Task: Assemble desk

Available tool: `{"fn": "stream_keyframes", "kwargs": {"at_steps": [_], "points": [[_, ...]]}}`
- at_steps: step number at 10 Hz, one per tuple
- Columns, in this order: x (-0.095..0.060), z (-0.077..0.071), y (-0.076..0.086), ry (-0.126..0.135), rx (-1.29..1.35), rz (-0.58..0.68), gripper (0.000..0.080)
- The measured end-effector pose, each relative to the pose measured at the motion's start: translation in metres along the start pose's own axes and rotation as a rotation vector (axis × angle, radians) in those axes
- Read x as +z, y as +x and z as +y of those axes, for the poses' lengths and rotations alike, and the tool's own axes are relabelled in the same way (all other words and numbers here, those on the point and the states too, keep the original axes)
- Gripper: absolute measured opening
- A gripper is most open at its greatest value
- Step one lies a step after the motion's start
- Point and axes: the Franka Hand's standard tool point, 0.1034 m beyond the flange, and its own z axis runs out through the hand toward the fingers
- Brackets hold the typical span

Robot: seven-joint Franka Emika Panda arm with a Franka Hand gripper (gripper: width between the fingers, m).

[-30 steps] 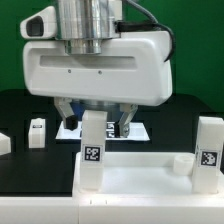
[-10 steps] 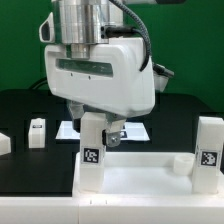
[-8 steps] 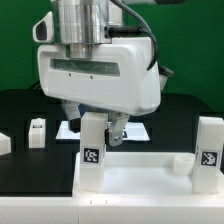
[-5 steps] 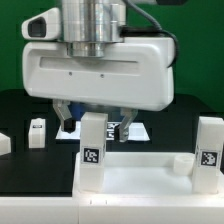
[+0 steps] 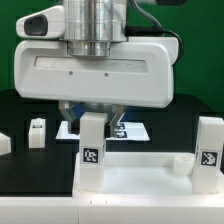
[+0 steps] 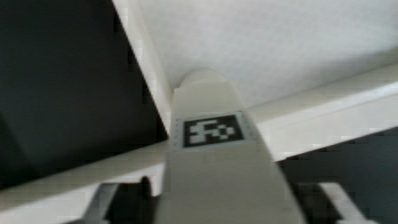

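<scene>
Change: your gripper has drawn its jaws narrower.
Grip: not closed yet, fingers clear of the leg.
Leg: upright, between the jaws.

wall: plain green | table: black top | light: even

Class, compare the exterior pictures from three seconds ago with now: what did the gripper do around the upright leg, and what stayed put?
The gripper swung back from its turned pose to square over the upright leg, and its jaws drew in toward the leg's sides; the wrist view shows gaps, so no firm hold yet. The leg, the desk top, the second leg and the small loose part stayed put.
</scene>
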Motion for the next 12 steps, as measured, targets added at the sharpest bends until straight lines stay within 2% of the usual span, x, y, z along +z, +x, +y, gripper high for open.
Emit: {"fn": "stream_keyframes", "kwargs": {"at_steps": [1, 2, 5, 7, 9, 10, 11, 12], "points": [[0.0001, 0.0001, 0.0, 0.0, 0.058, 0.0, 0.0284], [0.0002, 0.0005, 0.0001, 0.0, 0.151, 0.0, 0.0284], [0.0011, 0.0017, 0.0015, 0.003, 0.661, -0.001, 0.0284], [0.0023, 0.001, 0.0, 0.033, 1.052, -0.007, 0.0285], [0.0022, -0.0015, -0.0017, 0.032, 1.196, -0.006, 0.0285], [0.0022, -0.0009, -0.0015, 0.032, 1.186, -0.006, 0.0339], [0.0021, -0.0008, -0.0014, 0.032, 1.105, -0.004, 0.0339], [0.0014, 0.0, -0.0009, 0.033, 0.954, -0.002, 0.0519]]}}
